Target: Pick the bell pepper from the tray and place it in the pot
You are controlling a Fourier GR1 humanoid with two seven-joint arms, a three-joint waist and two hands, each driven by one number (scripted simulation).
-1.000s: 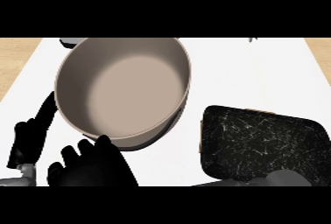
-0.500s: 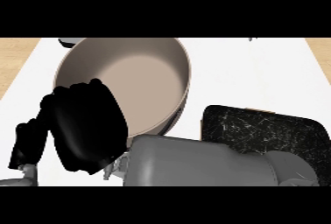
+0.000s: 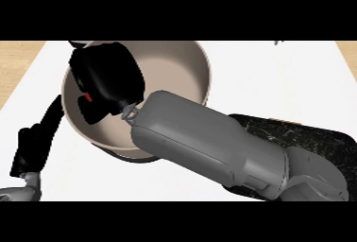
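The pot [image 3: 188, 66] is wide with a beige inside and stands at the upper middle of the counter. My right hand [image 3: 108, 78] hangs over its left part, fingers curled round the bell pepper [image 3: 87, 97], of which only a red patch and a speck of green show. The grey right forearm [image 3: 202, 142] crosses from the lower right and covers the pot's near rim. The dark speckled tray [image 3: 310, 137] lies at the right, partly hidden under that forearm. My left hand [image 3: 36, 142] rests open at the lower left, fingers up, just outside the pot's left wall.
The white counter [image 3: 279, 80] spreads behind and to the right of the pot. Wooden strips [image 3: 17, 61] border it at the far left and right edges. A small dark object [image 3: 80, 44] peeks out behind the pot's far rim.
My right hand has travelled up and away from me, from the pot's near left rim to above its left inside. The forearm now covers more of the pot and tray. The left hand stayed put.
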